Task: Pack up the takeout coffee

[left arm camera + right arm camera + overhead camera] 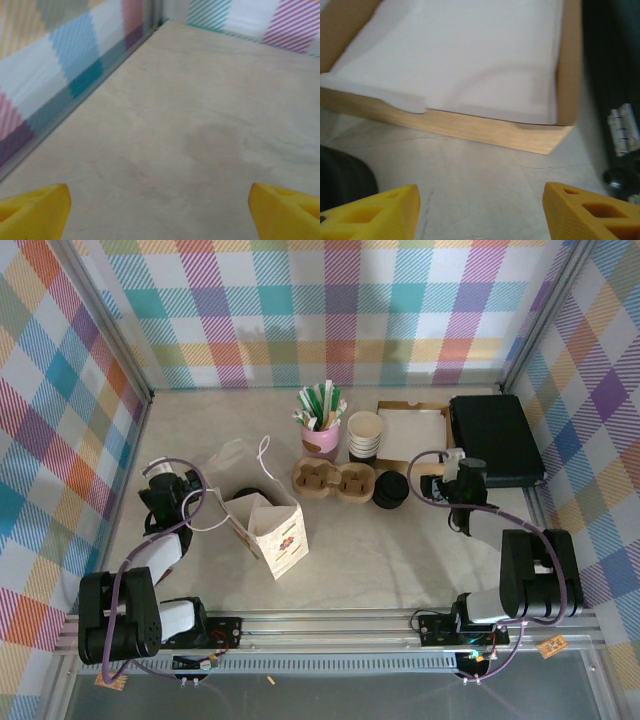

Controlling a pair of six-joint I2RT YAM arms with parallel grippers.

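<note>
Left gripper point(160, 210): two yellow fingertips point(35, 210) sit at the bottom corners of its wrist view. They are spread wide, with nothing between them but the bare beige table point(200, 100). A checked wall point(50, 75) runs past at 10 o'clock.

Right gripper point(482, 212): its yellow fingertips are also spread wide and hold nothing. At its 12 o'clock lies a shallow cardboard box point(470, 130) lined with white paper. At 8 o'clock is a dark rounded edge, probably the stack of black lids point(340, 182). At 3 o'clock is a black case point(610, 60).

Overhead view: the takeout coffee point(245, 497), seen as a black disc, stands left of centre, at 3 o'clock from the left gripper and apart from it. An upright paper bag point(278, 532) stands around it. The far side of the open paper bag point(235, 460) shows at its 12 o'clock. A brown cup carrier point(333, 480) lies at centre. Behind the carrier are a pink cup of stirrers point(320, 425) and stacked cream cups point(365, 435).
</note>
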